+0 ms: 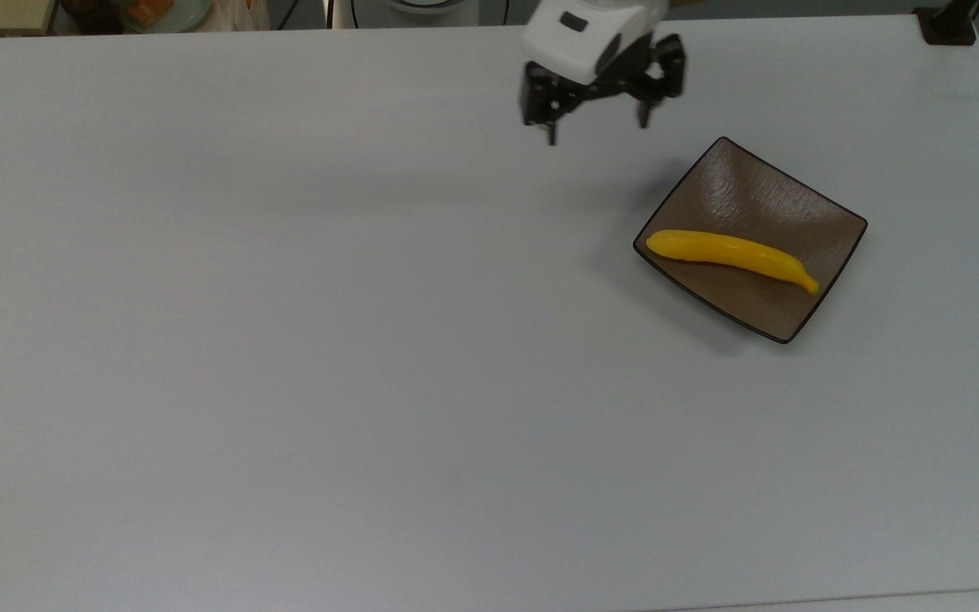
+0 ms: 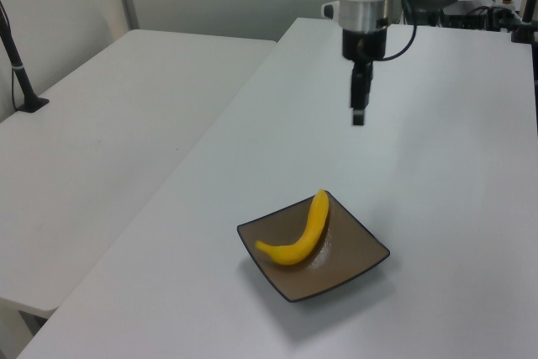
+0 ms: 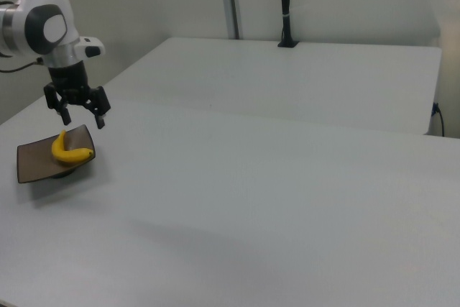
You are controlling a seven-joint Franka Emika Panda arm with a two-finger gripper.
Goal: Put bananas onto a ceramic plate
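The banana (image 1: 729,252) lies on the plate (image 1: 787,306), which sits on the white tabletop (image 1: 370,340). In the top view the banana runs across the plate's middle, its blunt end at the plate's 9 o'clock corner and its pointed tip toward 4 o'clock, just inside the black rim. In the left view the banana (image 2: 300,233) curves from the plate's 12 o'clock corner down toward 9 o'clock, resting in the hollow of the plate (image 2: 353,271). In the right view the banana (image 3: 68,149) sits on the plate (image 3: 32,162) with one end pointing up toward 12 o'clock.

The gripper (image 1: 597,127) hangs in the air, free of the banana and plate. Its two fingers are spread wide apart and hold nothing. In the top view it lies at about 10 o'clock from the plate, well apart from it, with bare tabletop beneath. In the left view the gripper (image 2: 358,117) shows edge-on at 12 o'clock above the plate, fingers pointing down. In the right view the gripper (image 3: 83,118) hovers just at 1 o'clock from the plate, the spread fingers plain to see.

A second white tabletop (image 2: 101,124) stands alongside, with a black post (image 3: 285,5) rising from it.
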